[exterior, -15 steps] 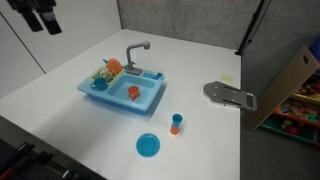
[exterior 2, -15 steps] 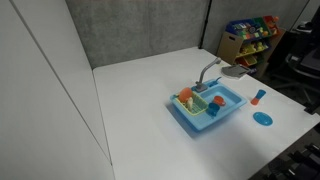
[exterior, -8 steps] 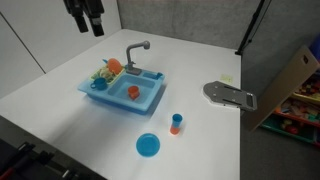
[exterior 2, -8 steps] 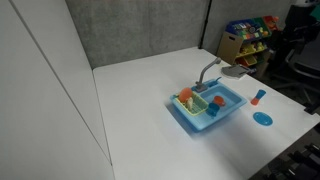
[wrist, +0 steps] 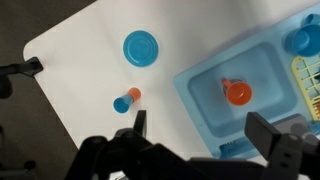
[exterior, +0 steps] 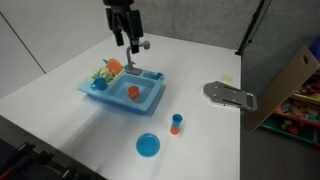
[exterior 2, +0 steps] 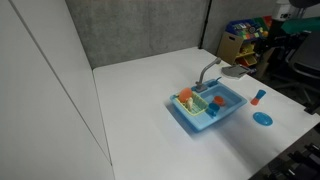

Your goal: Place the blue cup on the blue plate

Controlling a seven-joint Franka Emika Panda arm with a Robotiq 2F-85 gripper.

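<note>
The blue cup [wrist: 305, 40] sits in the side compartment of the light-blue toy sink [wrist: 205, 72], beside yellow and green toys; it also shows in both exterior views [exterior: 99, 85] [exterior 2: 213, 103]. The blue plate [exterior: 148, 146] [wrist: 141, 47] [exterior 2: 263, 118] lies flat on the white table in front of the sink. My gripper [exterior: 127, 44] [wrist: 205, 130] hangs high above the sink's back edge, open and empty, well away from both cup and plate.
A small orange cup [wrist: 237, 93] [exterior: 133, 92] stands in the sink basin. A small orange-and-blue piece [exterior: 177, 123] [wrist: 126, 100] stands on the table next to the plate. A grey faucet [exterior: 138, 48] rises behind the sink. A grey metal plate [exterior: 230, 95] lies at the table's edge, beside a cardboard box [exterior: 290, 85].
My gripper has moved a short way across and down to a spot above the sink. The cups, plate and sink have not moved.
</note>
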